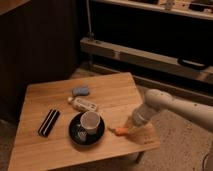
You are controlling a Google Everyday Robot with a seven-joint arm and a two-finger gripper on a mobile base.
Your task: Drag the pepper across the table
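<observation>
The gripper, at the end of the white arm, stood low over the near right corner of the low table with a light-brown wooden plank top. It was at the right end of the small slim orange pepper. Whether it was apart or clamped on the pepper could not be told; the wrist hid it.

The pepper was low over the boards, close to the table's edge and just right of the dark round saucer carrying the pale cup.

Judgement: the low, angled reach suited sliding rather than lifting. Contact was made, though the view was poor.

The whitish wrapped packet, grey-blue lump and black rectangular bar lay well apart, leftward.
</observation>
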